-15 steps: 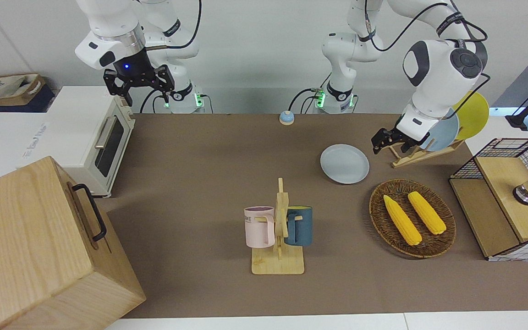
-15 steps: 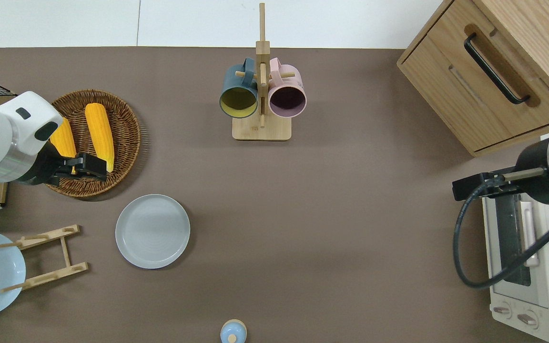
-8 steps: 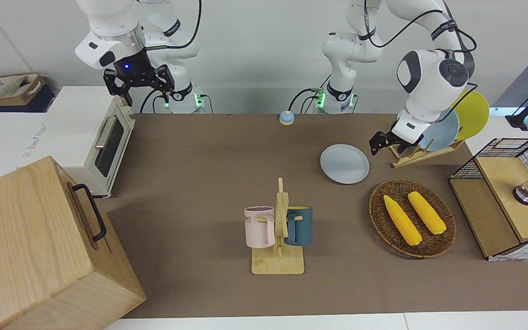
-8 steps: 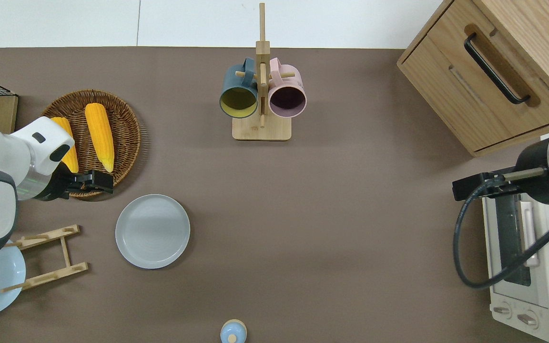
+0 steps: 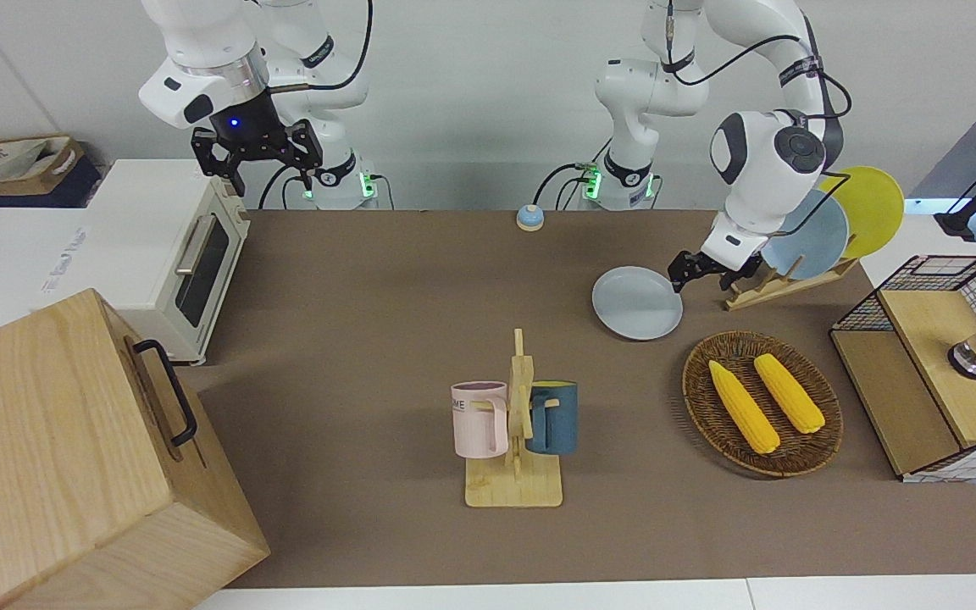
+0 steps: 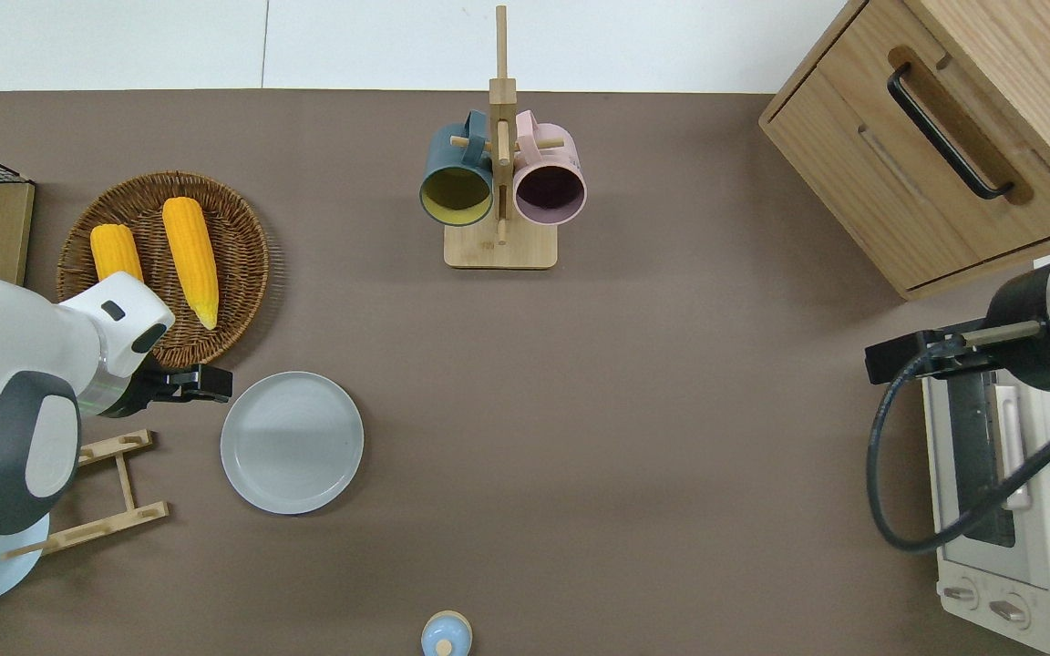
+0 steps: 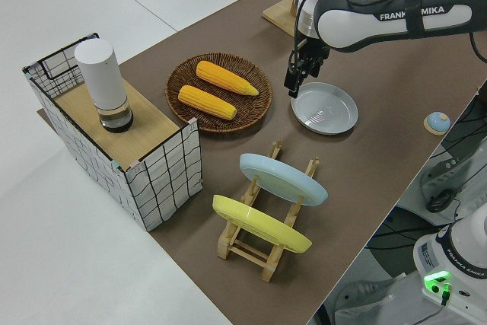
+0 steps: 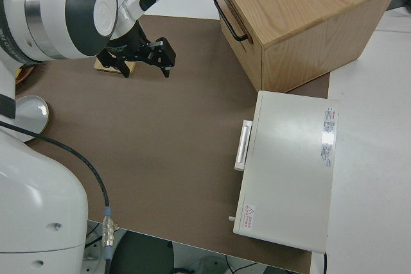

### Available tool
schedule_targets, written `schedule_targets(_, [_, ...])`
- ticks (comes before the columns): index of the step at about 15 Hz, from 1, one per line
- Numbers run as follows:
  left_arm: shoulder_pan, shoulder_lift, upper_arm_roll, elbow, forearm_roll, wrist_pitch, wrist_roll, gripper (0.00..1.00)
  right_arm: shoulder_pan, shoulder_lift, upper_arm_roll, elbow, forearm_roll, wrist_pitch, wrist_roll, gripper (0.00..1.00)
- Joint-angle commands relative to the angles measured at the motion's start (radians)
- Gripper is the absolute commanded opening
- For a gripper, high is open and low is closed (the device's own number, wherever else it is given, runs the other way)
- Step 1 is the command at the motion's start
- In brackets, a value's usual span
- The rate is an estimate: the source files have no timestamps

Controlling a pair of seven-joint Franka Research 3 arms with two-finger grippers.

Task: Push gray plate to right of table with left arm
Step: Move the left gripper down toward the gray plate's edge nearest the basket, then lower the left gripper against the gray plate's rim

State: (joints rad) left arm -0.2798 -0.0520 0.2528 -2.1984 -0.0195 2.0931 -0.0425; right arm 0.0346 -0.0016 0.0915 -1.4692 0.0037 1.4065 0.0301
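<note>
The gray plate (image 6: 292, 442) (image 5: 637, 302) (image 7: 325, 108) lies flat on the brown table (image 6: 634, 437), toward the left arm's end. My left gripper (image 6: 220, 384) (image 5: 679, 280) (image 7: 292, 87) hangs with its fingers pointing down and open and empty. It is on the side of the plate's rim toward the left arm's end of the table. Whether it touches the rim I cannot tell. The right arm is parked, its gripper (image 5: 270, 174) (image 8: 146, 68) open.
A wicker basket (image 6: 256, 264) with two corn cobs sits just farther from the robots than the left gripper. A wooden plate rack (image 7: 259, 245) with a blue and a yellow plate stands nearer. Also here: mug rack (image 6: 499, 246), bell (image 6: 446, 635), wooden cabinet (image 6: 944, 137), toaster oven (image 6: 1008, 528).
The left gripper has come off the basket toward the robots and down, toward the plate's rim. The plate has not moved. The right arm is still.
</note>
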Motion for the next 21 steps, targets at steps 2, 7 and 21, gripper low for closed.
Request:
schedule_targets(2, [-0.021, -0.062, 0.025, -0.139, 0.024, 0.135, -0.013, 1.0, -0.012, -0.006, 0.005, 0.001, 0.01, -0.011, -0.001, 0.983])
schedule_targets(7, [-0.021, -0.062, 0.045, -0.225, 0.021, 0.243, 0.003, 1.0, -0.012, -0.006, 0.005, 0.001, 0.01, -0.012, -0.003, 0.983])
schedule_targets(21, [-0.029, -0.048, 0.046, -0.356, 0.021, 0.413, 0.001, 0.8, -0.012, -0.006, 0.005, 0.001, 0.01, -0.011, -0.003, 0.983])
